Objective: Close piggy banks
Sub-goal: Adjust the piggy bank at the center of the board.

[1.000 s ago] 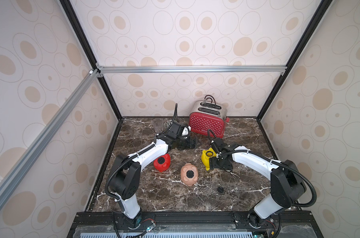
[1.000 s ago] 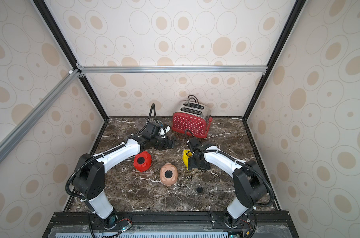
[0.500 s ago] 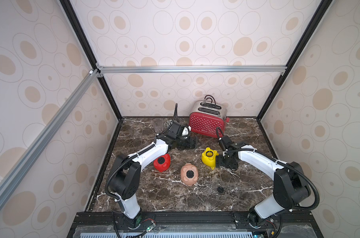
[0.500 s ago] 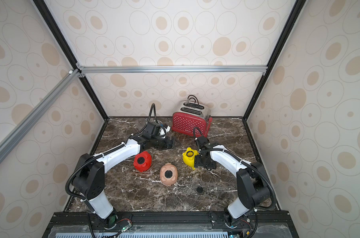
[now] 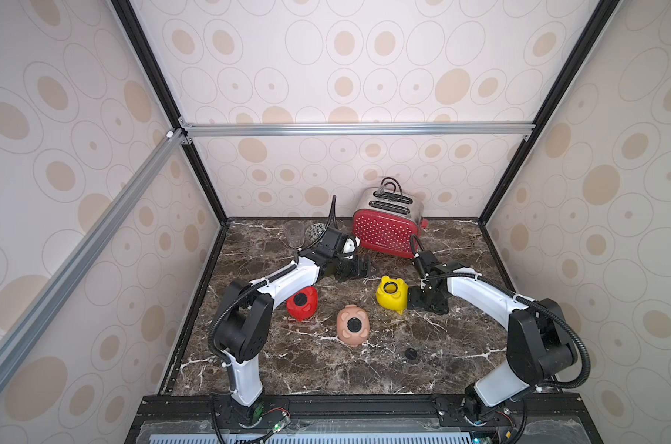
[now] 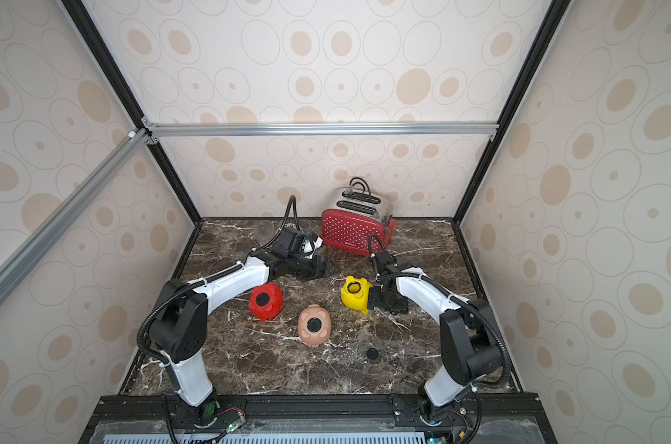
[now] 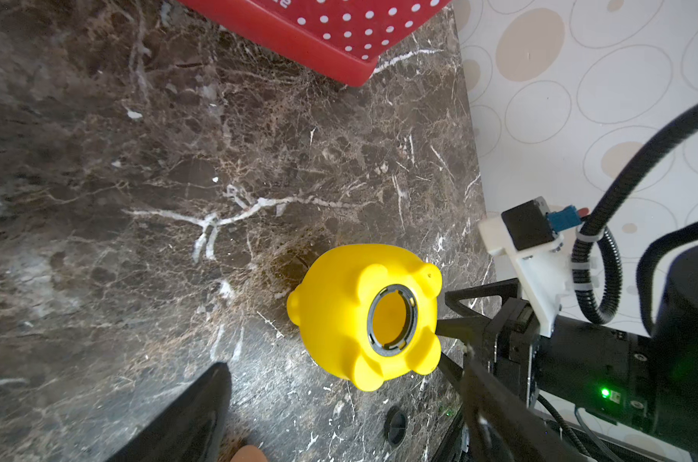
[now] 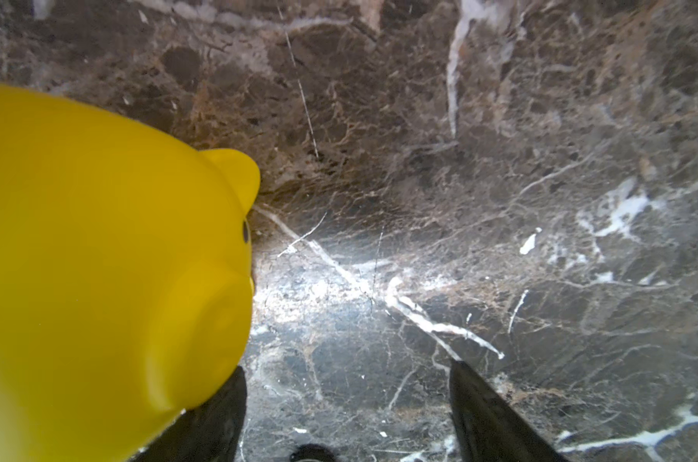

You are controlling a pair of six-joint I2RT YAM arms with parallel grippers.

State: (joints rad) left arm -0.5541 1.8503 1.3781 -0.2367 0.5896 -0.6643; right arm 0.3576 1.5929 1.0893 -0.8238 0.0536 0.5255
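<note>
Yellow pig (image 7: 351, 320) is belly-up on the marble table (image 5: 288, 365), right of centre, in front of the red dotted toaster (image 5: 384, 234). Its belly hole is uncapped: a dark ring with the yellow inside showing through. All four stubby feet point up. The right wrist view shows the snout, one ear and one eye.

Red pig (image 5: 302, 303) and pink pig (image 5: 352, 326) sit left of it, nearer the front, also belly-up. Each has a black cap in its hole. A loose black plug (image 5: 411, 354) lies on the table nearer the front edge, apart from all three pigs.

Right gripper (image 8: 345, 368) is low at the yellow pig's right side, jaws spread wide with only bare marble between them. The pig sits outside one finger; can't tell whether it touches. Nothing is held.

Left gripper (image 5: 366, 266) hovers behind the pigs near the toaster, jaws also wide apart and empty.

Compared with a second ago:
- The right gripper was partly over the yellow pig and has backed off to its right.
- The yellow pig's hole now shows in full.
- The left arm, the red and pink pigs and the plug are in the same spots.
</note>
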